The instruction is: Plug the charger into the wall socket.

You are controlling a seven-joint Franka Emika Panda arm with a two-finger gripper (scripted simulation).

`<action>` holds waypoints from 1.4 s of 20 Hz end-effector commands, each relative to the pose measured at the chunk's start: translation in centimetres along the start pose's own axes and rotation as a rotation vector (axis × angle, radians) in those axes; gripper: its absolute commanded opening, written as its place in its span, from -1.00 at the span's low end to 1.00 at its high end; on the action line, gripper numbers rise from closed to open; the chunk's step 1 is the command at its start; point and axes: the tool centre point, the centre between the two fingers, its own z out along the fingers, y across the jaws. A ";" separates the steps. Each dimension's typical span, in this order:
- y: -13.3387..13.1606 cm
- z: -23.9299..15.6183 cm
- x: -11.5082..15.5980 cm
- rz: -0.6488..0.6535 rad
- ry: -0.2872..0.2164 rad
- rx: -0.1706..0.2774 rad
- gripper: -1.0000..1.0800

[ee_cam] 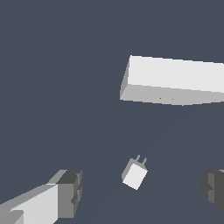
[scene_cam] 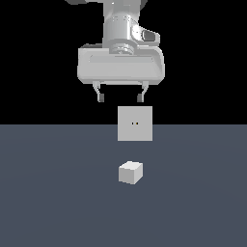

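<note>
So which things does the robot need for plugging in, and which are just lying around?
Needed for the job:
- the charger, the little white cube with two prongs, lying on the floor
- the wall socket, the upright white plate with two dark holes
- the claw, open and up above them, holding nothing

Just lying around:
- nothing else, only the bare grey floor

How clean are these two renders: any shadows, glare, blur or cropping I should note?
Exterior view: flat, even lighting, no cast shadow under the charger or the wall socket; black backdrop above the grey floor; the arm is cropped above the gripper. Wrist view: sharp, no glare; the socket's holes show only faintly, and both fingers are cut off at the frame edge.
</note>
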 end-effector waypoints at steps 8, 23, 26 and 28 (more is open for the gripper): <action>0.7 1.8 -1.7 0.098 0.061 -0.015 0.92; 1.7 6.5 -5.4 0.342 0.213 -0.054 0.92; 1.9 7.4 -5.9 0.382 0.238 -0.062 0.92; 1.9 7.9 -6.2 0.405 0.253 -0.066 0.92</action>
